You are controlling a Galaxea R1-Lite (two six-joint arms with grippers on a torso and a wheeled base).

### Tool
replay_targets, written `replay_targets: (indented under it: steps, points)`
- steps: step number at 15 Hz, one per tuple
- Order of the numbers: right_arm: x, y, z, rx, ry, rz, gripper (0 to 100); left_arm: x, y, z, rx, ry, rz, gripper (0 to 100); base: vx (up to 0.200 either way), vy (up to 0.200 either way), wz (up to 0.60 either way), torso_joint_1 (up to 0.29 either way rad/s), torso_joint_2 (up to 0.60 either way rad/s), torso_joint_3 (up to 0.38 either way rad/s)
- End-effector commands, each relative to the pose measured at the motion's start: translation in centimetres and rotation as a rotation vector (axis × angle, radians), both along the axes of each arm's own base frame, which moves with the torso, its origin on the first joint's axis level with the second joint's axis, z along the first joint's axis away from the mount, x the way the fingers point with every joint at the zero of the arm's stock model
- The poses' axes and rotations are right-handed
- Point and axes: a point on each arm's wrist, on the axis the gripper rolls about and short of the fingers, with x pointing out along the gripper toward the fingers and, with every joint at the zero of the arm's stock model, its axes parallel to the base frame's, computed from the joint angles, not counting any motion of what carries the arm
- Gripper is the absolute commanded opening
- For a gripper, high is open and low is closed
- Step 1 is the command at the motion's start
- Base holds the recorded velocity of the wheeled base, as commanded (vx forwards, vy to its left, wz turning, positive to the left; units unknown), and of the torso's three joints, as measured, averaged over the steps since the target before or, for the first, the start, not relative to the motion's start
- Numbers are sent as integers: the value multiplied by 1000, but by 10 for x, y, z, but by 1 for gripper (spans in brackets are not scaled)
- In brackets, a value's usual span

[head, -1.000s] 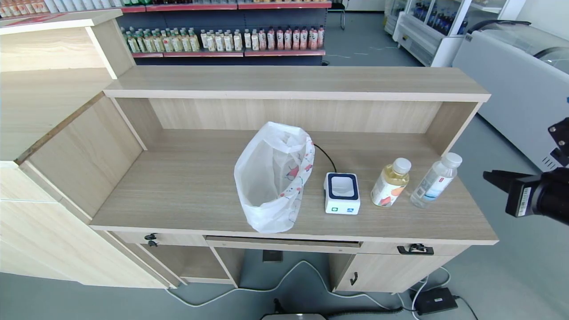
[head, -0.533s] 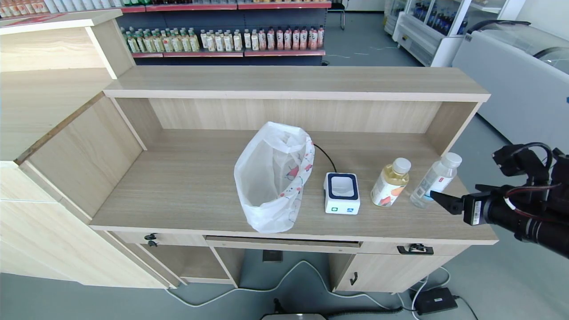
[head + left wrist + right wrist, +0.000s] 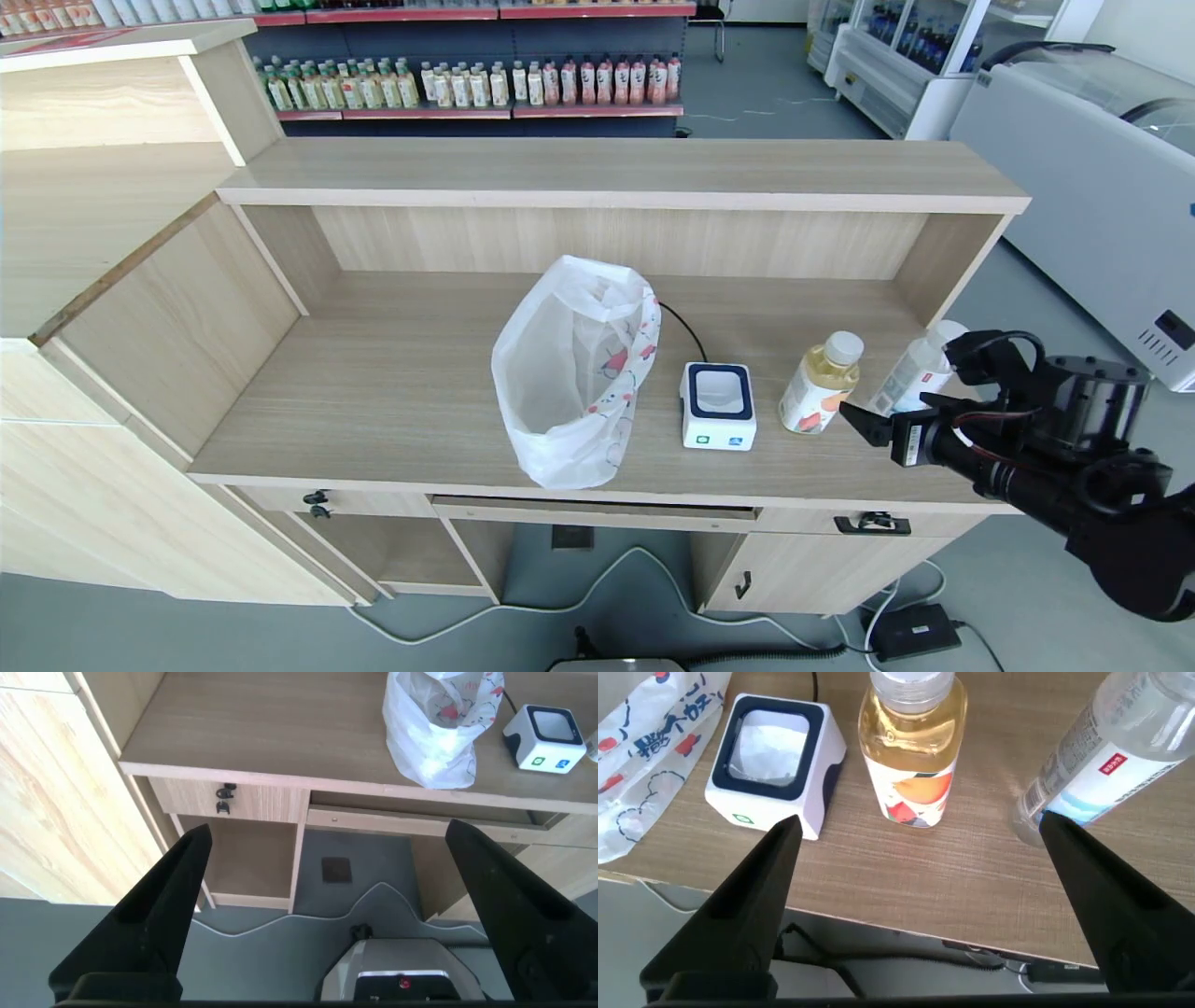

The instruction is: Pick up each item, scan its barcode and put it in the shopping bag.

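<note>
My left gripper [image 3: 327, 924] hangs high in front of the counter [image 3: 401, 411], above its front edge and well to the left of the scanner [image 3: 718, 404]. Its fingers [image 3: 154, 919] are spread wide with nothing between them.

On the counter, the white shopping bag [image 3: 574, 373] stands just left of the scanner, close to it but apart as far as I can see. Its mouth is open, and there is red and dark print on the side facing the scanner. The scanner is a small white box with a dark-framed window on top, near the counter's front edge. A black cable [image 3: 681, 327] runs from behind it toward the back, past the bag.

Just right of the scanner stands the yellow-drink bottle [image 3: 820, 384], upright, white cap on, not touching the scanner. Farther right is the clear bottle [image 3: 910, 373], also capped, near the yellow one without touching it.

My right gripper [image 3: 866, 422] hovers over the counter's front strip, right of the scanner. Its tip is in line with the gap between the two bottles and nearer me than both. Its fingers [image 3: 738, 919] are released, wide apart, holding nothing.
</note>
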Motion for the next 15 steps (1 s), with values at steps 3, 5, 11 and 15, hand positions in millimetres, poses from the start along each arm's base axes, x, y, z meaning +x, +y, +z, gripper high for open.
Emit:
replay_targets:
  steps: [3, 5, 11, 15]
  points:
    - [24, 19, -24, 10, 14, 49, 100, 0, 0, 0, 0, 0, 0, 100, 0, 0, 0, 0, 0, 0]
    - [29, 21, -25, 11, 4, 54, 100, 0, 0, 0, 0, 0, 0, 100, 0, 0, 0, 0, 0, 0]
    - [53, 21, -35, 3, -21, -3, 100, 0, 0, 0, 0, 0, 0, 100, 0, 0, 0, 0, 0, 0]
    - [68, 25, -41, 29, -40, -3, 100, 0, 0, 0, 0, 0, 0, 100, 0, 0, 0, 0, 0, 0]
